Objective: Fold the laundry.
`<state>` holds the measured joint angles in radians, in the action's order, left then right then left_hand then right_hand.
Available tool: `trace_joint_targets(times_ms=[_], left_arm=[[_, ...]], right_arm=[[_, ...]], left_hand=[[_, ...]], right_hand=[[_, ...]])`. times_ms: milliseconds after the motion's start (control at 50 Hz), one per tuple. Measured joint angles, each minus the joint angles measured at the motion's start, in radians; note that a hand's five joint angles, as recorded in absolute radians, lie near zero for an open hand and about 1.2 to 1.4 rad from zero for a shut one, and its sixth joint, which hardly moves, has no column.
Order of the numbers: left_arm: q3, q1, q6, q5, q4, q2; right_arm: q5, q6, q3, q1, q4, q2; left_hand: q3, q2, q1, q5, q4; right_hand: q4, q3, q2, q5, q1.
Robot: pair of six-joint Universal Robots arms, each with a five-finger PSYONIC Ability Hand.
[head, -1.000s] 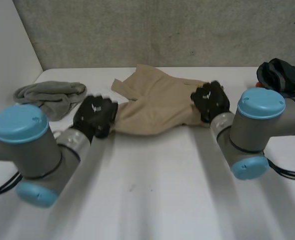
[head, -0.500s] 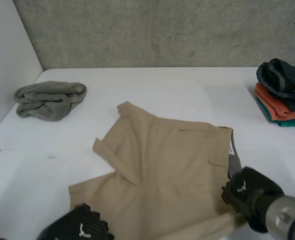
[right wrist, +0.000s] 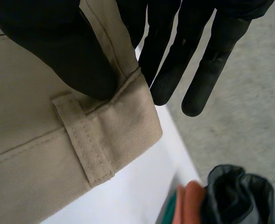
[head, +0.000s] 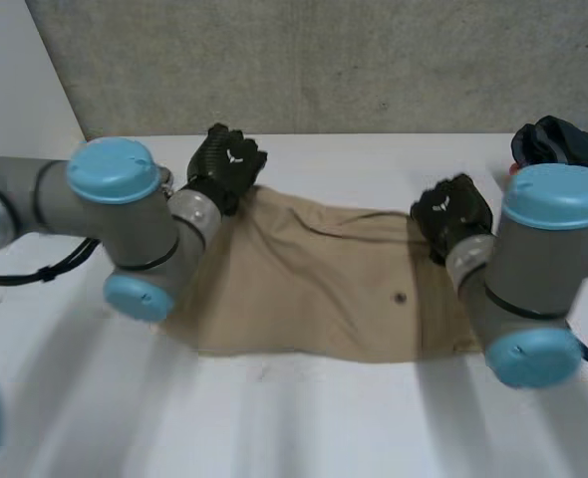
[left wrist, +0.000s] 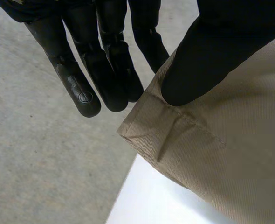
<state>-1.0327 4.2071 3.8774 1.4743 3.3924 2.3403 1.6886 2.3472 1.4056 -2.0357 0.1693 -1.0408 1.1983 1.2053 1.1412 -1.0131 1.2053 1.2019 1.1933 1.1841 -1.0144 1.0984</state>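
Surface: white table (head: 304,418), with the tan shorts (head: 324,294) spread across its middle, between my two arms.

My left hand (head: 226,167) has the shorts' far left corner. The thumb (left wrist: 212,56) presses the hem against straight fingers (left wrist: 105,70) behind the cloth, a firm pinch.

My right hand (head: 453,212) has the far right corner. The thumb sits on the waistband just beside a belt loop (right wrist: 84,140), with straight fingers behind, also pinching.

Room: a grey concrete wall (head: 324,60) runs behind the table and a white side panel (head: 15,90) stands at the left. A stack of folded clothes (right wrist: 230,198), dark over orange and teal, sits near my right hand.
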Motion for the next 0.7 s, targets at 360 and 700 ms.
trace_joint_targets(times_ms=[360,700], left_arm=[[0.036,-0.034,-0.116,0.019,0.104,0.071],[-0.343,-0.035,-0.275,0.019,0.110,-0.201]], right_arm=[[0.011,0.153,-0.046,0.022,0.104,0.093],[-0.228,0.401,0.268,0.170,-0.088,-0.075]], left_hand=[[-0.982,-0.996,-0.955,0.963,-1.001],[-0.982,-0.996,-0.955,0.963,-1.001]], right_hand=[[-0.984,-0.980,-0.972,0.967,-0.874],[-0.447,-0.436,-0.416,0.434,-0.317]])
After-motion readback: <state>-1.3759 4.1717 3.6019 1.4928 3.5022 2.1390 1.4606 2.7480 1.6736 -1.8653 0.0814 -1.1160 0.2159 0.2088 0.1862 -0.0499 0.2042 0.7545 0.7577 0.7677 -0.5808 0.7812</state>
